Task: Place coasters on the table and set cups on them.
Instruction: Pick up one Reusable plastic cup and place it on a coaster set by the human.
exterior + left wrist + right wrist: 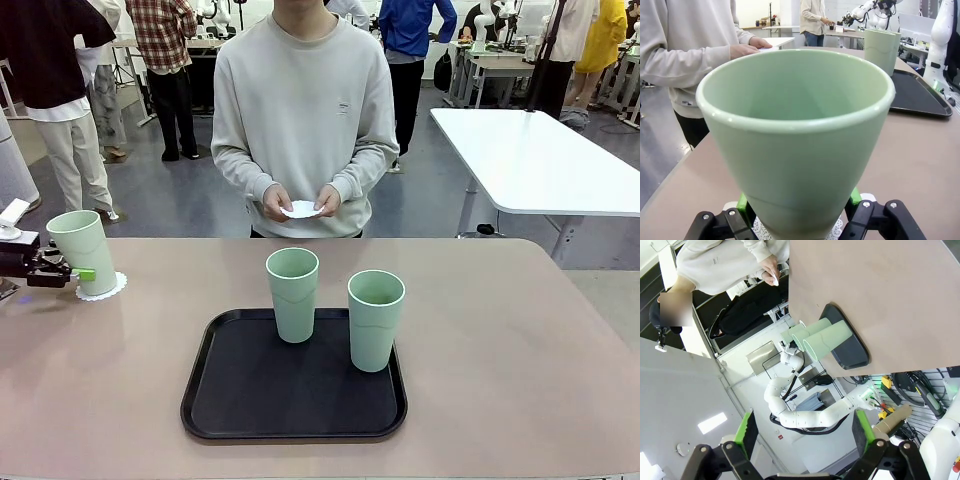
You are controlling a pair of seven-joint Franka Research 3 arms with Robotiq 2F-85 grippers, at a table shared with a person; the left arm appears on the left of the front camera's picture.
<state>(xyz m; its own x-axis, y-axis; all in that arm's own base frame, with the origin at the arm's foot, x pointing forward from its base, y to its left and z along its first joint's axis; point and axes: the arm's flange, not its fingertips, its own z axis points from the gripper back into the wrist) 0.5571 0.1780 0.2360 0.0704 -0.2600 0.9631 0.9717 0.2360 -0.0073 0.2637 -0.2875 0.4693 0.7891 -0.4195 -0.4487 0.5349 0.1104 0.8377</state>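
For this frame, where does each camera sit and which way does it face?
Front: fixed on the robot's side, facing the person across the table; left hand at picture left, shut on a cup.
Left wrist: on the left arm, looking along its fingers past that cup towards the tray.
Right wrist: on the right arm, rolled, facing the table and tray; open right hand below.
Shared: front and left wrist show the gripped cup.

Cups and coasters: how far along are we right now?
Done: one coaster lies near the table's left edge with a cup standing on it. In hand: the left gripper has its jaws shut on that cup, not yet released, and the person holds a second coaster. Left: two cups wait on the tray, with no coasters laid for them.
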